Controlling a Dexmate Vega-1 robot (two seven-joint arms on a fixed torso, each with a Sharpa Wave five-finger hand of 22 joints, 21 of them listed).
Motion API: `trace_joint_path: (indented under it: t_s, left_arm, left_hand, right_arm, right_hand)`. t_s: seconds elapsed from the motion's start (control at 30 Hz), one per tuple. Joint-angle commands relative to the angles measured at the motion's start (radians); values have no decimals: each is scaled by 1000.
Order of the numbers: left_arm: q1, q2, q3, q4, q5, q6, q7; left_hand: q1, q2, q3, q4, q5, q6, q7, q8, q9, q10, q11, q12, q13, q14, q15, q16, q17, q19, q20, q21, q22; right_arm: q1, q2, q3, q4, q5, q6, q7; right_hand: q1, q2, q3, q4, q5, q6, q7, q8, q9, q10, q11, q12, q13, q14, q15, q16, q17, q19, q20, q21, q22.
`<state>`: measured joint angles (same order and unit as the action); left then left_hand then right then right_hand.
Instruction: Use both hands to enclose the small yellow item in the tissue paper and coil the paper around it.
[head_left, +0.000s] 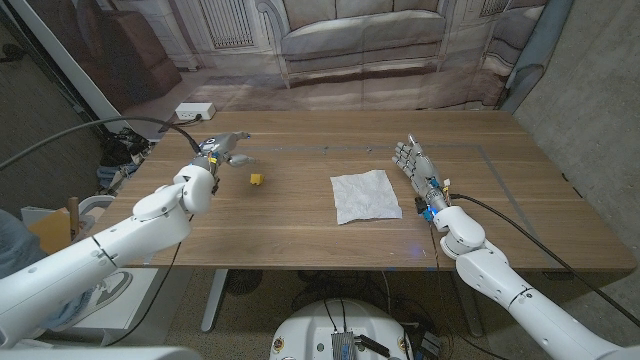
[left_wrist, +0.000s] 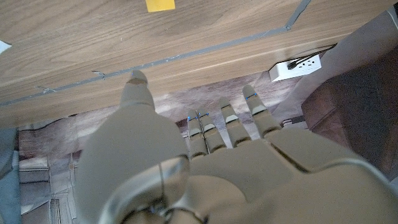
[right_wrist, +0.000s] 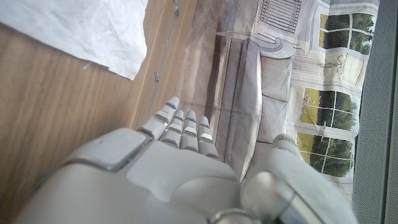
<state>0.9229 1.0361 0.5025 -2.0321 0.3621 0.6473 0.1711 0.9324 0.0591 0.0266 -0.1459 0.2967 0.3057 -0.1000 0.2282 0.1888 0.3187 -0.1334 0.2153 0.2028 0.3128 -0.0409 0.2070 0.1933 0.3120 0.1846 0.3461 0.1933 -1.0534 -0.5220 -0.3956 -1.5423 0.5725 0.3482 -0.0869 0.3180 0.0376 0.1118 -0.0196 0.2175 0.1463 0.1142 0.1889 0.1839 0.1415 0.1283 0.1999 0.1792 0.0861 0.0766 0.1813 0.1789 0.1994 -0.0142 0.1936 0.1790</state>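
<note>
From the head view, the wooden table (head_left: 300, 225) carries a small yellow item (head_left: 257, 179) toward its left part and a crumpled white tissue paper (head_left: 366, 195) near the middle, the two well apart. The left hand (head_left: 222, 146) sits beyond and left of the yellow item, holding nothing; its fingers seem stretched out, though it is small here. The right hand (head_left: 414, 163) stands just right of the tissue, fingers extended and apart, nothing in it.

In the left wrist view, the left hand (left_wrist: 205, 168) has its fingers (left_wrist: 227, 121) straight and separated, empty, reaching past the table edge, with the yellow item (left_wrist: 160, 5) lying on the wood and a white power strip (left_wrist: 298, 65) at the table's far left corner.

In the right wrist view, the right hand (right_wrist: 186, 168) is spread, fingers (right_wrist: 186, 127) straight and gripping nothing, with the tissue paper (right_wrist: 87, 31) on the wood near it, not touched.
</note>
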Motion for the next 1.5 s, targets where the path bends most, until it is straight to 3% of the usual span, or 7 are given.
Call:
trace_joint_path:
  t_s: [0.03,0.1,0.27,0.57,0.73,1.0,1.5]
  left_arm:
    - [-48,18,23,-2,7,39,-84]
    - [-61,17,32,4,10,38,-98]
    - [-107,21,75,13,50,46,-150]
    - [-178,31,151,18,162,58,-257]
    - [-199,29,173,23,218,47,-302]
    - [-205,15,199,21,317,59,-356]
    - [-194,-29,186,67,314,-13,-396]
  left_hand:
    - [20,0,3,3,-12,16,-1,-6,5,0,11,-2,5,9,-25,3,7,105,3,37,3]
    - [29,1,5,3,-19,33,-6,-3,6,6,2,0,5,30,-28,11,9,147,9,50,1]
    - [44,6,10,2,-30,71,-8,7,7,45,-5,13,6,73,-37,25,12,170,-4,54,-2]
    - [58,7,13,5,-48,114,-1,15,7,129,-36,36,7,110,-56,31,13,154,-35,41,-3]
    - [61,5,12,7,-54,148,-6,24,8,149,-36,39,7,118,-63,30,11,140,-41,32,-4]
    - [80,7,18,1,-58,140,-4,17,8,121,-31,22,7,101,-61,20,10,146,-50,31,-4]
    - [95,9,21,3,-66,177,13,26,11,130,-33,19,8,109,-61,18,11,150,-88,24,-8]
  right_arm:
    - [21,7,-9,17,8,-16,9]
    - [22,7,-9,16,9,-20,9]
    - [25,7,-9,13,9,-25,5]
    - [22,9,-10,7,8,-26,-3]
    - [18,12,-11,7,5,-18,-5]
    - [11,10,-10,-4,-2,-16,-13]
    - [14,12,-18,-3,0,-28,-9]
  right_hand:
    - [11,3,3,-4,-7,8,0,7,1,-1,0,5,5,-3,1,5,6,-1,-3,5,4]
    - [11,3,3,-5,-7,8,1,6,1,-2,-1,5,5,-4,1,5,6,-1,-3,5,4]
    - [11,3,3,-6,-7,7,0,6,1,-3,-1,4,5,-4,0,5,6,-1,-3,5,4]
    - [12,4,3,-7,-8,7,-3,5,2,-2,-3,5,5,-3,0,5,6,-1,-3,5,4]
    - [12,5,3,-8,-9,7,-3,5,2,-2,-1,5,5,-3,0,5,6,-1,-3,5,4]
    - [12,5,3,-8,-10,6,-4,5,2,-3,-3,5,5,-2,1,6,6,-1,-3,6,4]
    - [11,6,2,-10,-11,5,-4,4,2,-2,-2,6,5,0,0,6,6,0,-2,6,4]
